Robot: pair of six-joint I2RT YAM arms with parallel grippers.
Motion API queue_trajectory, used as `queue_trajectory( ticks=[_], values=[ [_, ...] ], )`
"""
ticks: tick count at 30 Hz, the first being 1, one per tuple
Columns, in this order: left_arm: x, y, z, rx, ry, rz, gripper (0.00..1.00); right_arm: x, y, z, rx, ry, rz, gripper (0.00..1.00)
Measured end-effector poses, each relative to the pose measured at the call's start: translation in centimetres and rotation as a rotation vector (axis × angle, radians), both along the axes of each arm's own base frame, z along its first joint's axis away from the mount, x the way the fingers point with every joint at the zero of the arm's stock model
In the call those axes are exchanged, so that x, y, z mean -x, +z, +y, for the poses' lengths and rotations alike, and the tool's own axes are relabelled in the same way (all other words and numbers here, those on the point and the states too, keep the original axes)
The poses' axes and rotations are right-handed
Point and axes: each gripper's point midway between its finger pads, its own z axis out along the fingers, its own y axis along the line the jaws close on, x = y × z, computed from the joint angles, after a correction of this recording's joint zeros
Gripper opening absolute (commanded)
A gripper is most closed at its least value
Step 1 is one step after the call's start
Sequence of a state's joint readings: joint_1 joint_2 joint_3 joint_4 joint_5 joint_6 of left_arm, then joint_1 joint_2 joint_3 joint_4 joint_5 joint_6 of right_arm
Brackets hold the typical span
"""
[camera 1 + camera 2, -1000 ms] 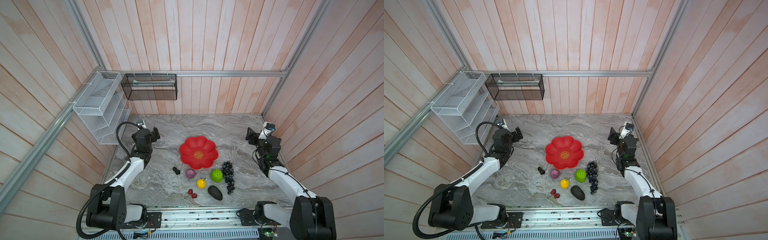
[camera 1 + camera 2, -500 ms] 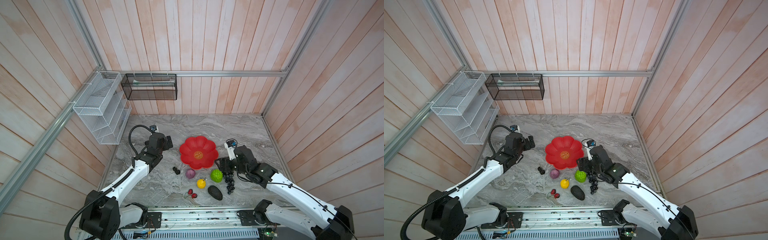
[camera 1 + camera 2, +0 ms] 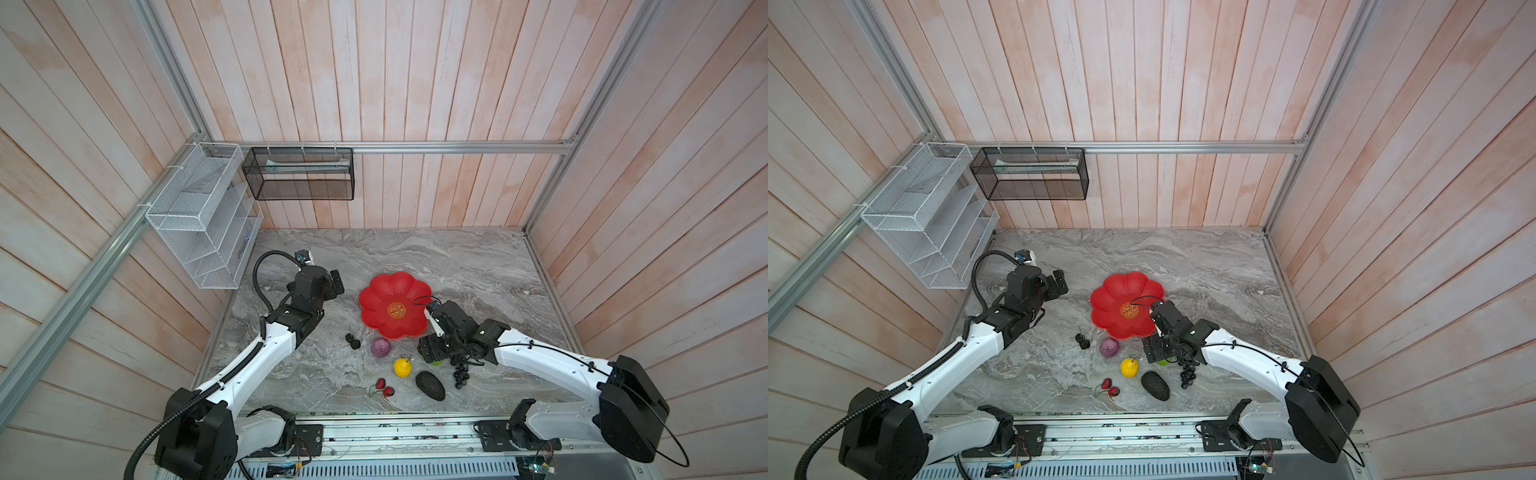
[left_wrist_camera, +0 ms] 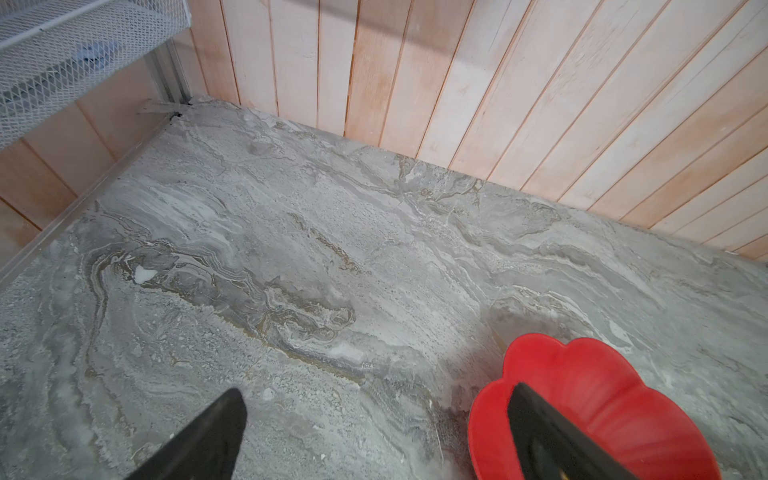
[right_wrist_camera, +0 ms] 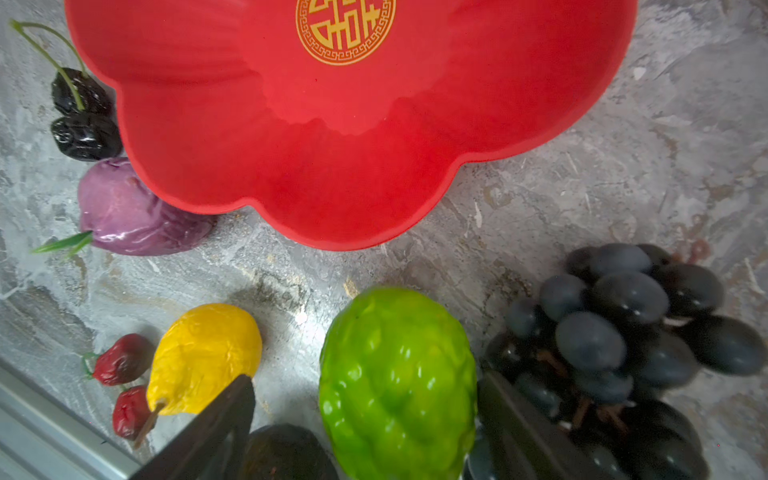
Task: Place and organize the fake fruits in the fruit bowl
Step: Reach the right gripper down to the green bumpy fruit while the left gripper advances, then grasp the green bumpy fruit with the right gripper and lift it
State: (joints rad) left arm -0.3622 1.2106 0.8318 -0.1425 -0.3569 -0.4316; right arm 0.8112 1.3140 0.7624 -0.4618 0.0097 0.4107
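Left gripper point(image 4: 376, 392): hovering beside the bowl point(image 3: 384, 291), fingers spread open.
Right gripper point(image 5: 368, 380): straddling green fruit point(image 5: 397, 332) beside bowl, fingers open.

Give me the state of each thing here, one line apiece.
left gripper, open, empty
right gripper, open
fruit bowl, empty
bumpy green fruit, on the table, between the right gripper's jaws
grape bunch, on the table
yellow fruit, on the table
purple fruit, on the table by the bowl's rim
avocado, on the table
strawberries, on the table
dark berries, on the table
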Motion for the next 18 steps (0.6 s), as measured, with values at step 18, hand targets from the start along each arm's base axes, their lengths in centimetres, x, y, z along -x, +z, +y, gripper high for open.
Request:
queue_trajectory(
  ticks=[18],
  values=[
    [0.1,1.0,1.0,0.016,0.026,-0.027,1.00,-0.8,-2.5,1.4,0.016,0.049,0.014,0.70]
  ],
)
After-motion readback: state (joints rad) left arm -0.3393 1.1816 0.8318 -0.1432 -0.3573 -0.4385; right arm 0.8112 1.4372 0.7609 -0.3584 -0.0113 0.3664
